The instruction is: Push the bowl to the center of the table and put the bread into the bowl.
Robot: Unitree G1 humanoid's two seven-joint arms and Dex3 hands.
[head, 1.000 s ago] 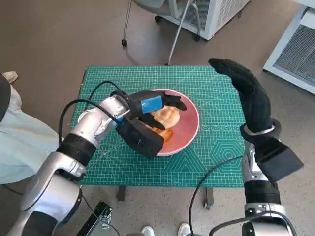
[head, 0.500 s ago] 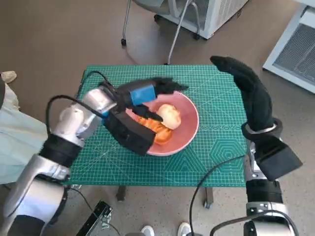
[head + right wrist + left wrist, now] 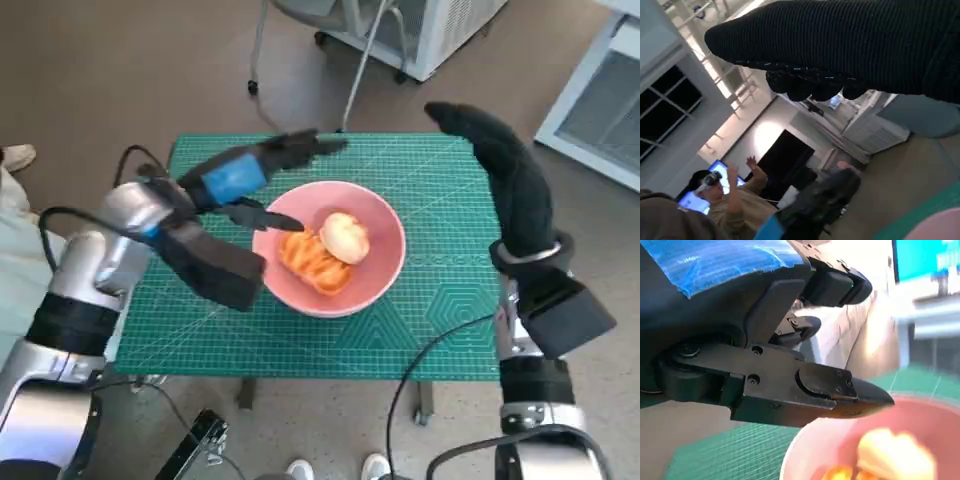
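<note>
Green cutting mat [image 3: 420, 320] with a printed grid covers the small table. Brown floor [image 3: 110, 70] all round. Beyond the far edge, a wheeled chair base [image 3: 330, 45] and a white slatted cabinet [image 3: 440, 30]; another white unit [image 3: 600, 95] at far right. Pale shoe tips [image 3: 335, 468] at the near edge. In the right wrist view, a person [image 3: 725, 200] with both hands raised; lit screen [image 3: 720, 167] behind.

Brown floor [image 3: 120, 70] surrounds the green-matted table [image 3: 440, 330], with a chair's wheeled legs [image 3: 300, 50] and white cabinets [image 3: 590, 100] beyond.
</note>
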